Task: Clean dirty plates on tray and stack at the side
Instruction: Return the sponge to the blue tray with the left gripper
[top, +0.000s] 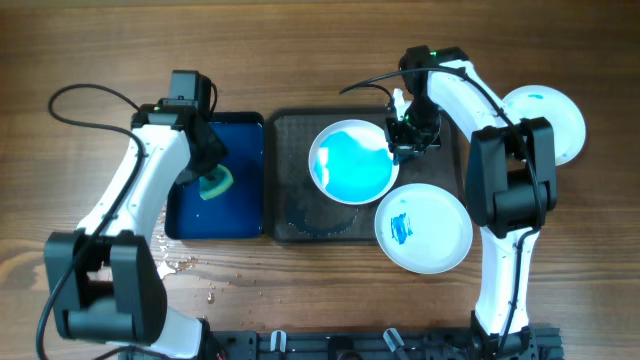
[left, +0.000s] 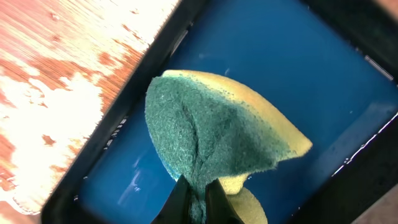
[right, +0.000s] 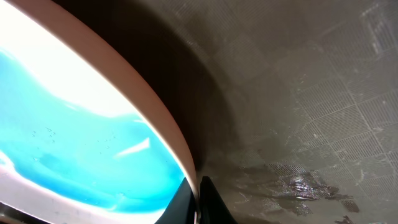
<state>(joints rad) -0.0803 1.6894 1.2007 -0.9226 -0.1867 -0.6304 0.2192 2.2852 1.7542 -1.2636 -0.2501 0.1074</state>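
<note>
A white plate (top: 352, 162) covered in bright blue liquid sits tilted over the dark grey tray (top: 295, 215). My right gripper (top: 400, 140) is shut on its right rim. In the right wrist view the gripper (right: 196, 199) pinches the plate (right: 74, 155) edge above the wet tray floor (right: 311, 93). A second plate (top: 423, 228) with a blue smear lies at the tray's front right corner. A third plate (top: 545, 122) rests on the table at far right. My left gripper (top: 205, 165) is shut on a green and yellow sponge (left: 217, 124) over the blue tray.
The smaller deep-blue tray (top: 235, 210) holds water and lies just left of the grey tray. Water drops (top: 185, 265) spot the wooden table in front of it. Both arm bases stand at the table's front edge.
</note>
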